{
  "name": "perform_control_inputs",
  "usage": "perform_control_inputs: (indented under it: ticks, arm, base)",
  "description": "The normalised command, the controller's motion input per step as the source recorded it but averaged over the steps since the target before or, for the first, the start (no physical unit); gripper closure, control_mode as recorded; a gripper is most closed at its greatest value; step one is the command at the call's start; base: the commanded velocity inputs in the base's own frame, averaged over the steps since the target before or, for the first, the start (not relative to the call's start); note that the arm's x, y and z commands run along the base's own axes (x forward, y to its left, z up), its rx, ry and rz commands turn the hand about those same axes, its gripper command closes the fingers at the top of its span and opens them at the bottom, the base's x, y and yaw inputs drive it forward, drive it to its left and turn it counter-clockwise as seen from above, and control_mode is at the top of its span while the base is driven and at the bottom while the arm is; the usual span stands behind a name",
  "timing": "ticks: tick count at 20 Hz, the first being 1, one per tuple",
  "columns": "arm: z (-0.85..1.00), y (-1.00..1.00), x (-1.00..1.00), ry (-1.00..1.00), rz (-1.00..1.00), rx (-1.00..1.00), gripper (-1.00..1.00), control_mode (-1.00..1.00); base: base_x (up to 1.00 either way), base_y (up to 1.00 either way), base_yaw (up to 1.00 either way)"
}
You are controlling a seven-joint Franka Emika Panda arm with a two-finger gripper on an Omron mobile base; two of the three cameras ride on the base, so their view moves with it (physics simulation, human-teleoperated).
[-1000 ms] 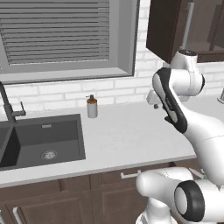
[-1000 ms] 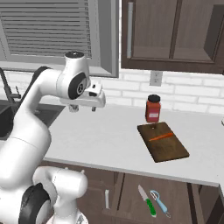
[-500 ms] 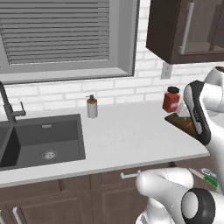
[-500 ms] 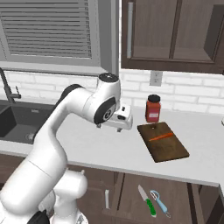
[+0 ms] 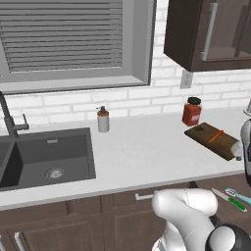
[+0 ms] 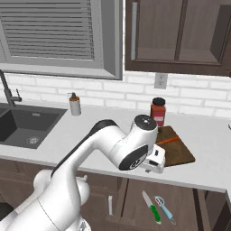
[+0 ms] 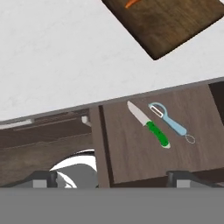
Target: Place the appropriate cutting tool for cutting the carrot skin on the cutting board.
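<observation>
Dark board [image 5: 213, 139] sits near the counter's [image 5: 142, 152] right end, angled, with the orange carrot [image 5: 216, 136] lying on it. Red jar [image 5: 192, 112] stands just behind the board by the wall. Below the counter's front edge, knife [image 5: 229, 200] and pale peeler [image 5: 238, 195] lie side by side. Soap bottle [image 5: 103, 119] stands behind the sink's [image 5: 46, 156] right corner.

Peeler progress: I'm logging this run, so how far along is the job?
Done: the drawer under the counter stands open, and the carrot already lies on the cutting board. In hand: nothing; the gripper hovers over the drawer, fingers apart. Left: grasp the peeler, lying beside the green-handled knife, and set it on the board.
</observation>
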Motion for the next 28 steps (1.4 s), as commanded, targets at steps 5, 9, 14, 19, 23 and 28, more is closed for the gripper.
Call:
perform_control_inputs:
  ticks: [5,9,14,19,23,28]
  arm:
    - [-0.14,-0.10,-0.12,0.02,-0.03,0.00,-1.00,-1.00]
    - [-0.19,-0.18,0.00,0.00,0.00,-0.05,-1.00,-1.00]
    - [-0.10,-0.06,0.00,0.00,0.00,-0.02,-1.00,-1.00]
    - [0.00,-0.06,0.00,0.00,0.00,0.00,-1.00,-1.00]
    - [-0.23,-0.18,0.00,0.01,0.01,-0.03,-1.00,-1.00]
    - [-0.50,-0.06,0.00,0.02,0.00,-0.12,-1.00,-1.00]
  base:
    - [0.00,0.00,0.00]
    - [0.00,0.00,0.00]
    - [0.00,0.00,0.00]
    - [0.00,0.00,0.00]
    - [0.00,0.00,0.00]
    - [0.00,0.00,0.00]
